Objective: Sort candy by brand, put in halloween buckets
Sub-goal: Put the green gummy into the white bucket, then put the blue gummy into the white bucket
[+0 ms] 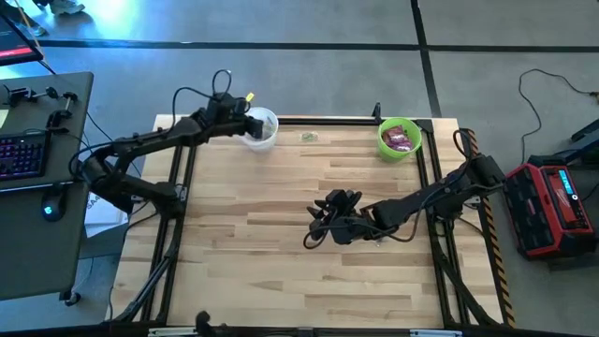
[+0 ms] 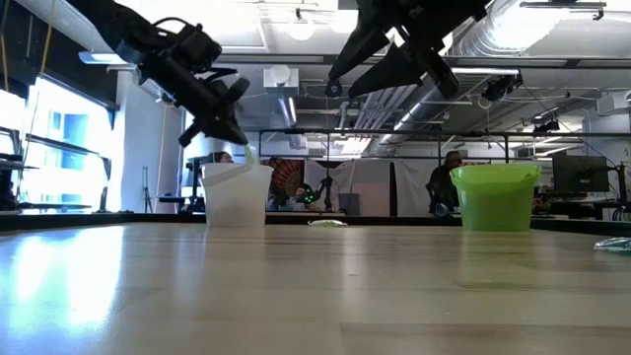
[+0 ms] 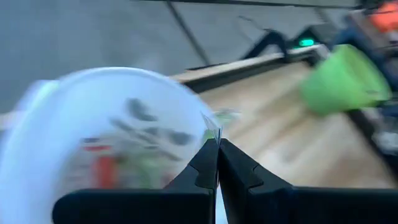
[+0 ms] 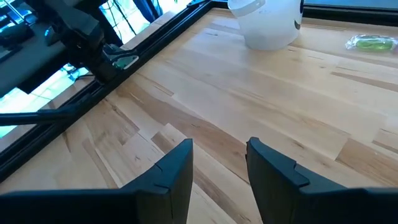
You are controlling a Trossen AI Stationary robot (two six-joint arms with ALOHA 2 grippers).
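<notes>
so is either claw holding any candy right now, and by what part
The left claw, over the white bucket, pinches a clear-wrapped piece by its wrapper edge. The right claw is open and empty.

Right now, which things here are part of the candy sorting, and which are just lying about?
Part of the job:
white bucket holding small sweets
green bucket holding magenta packets
green candy loose between them

Just lying about:
keyboard
red case

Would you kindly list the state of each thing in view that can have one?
White bucket: upright, candy inside.
Green bucket: upright, magenta packets inside.
Loose green candy: lying on the table between the buckets.
Left gripper: shut on a clear wrapper, at the white bucket's rim.
Right gripper: open, empty, above mid-table.
</notes>
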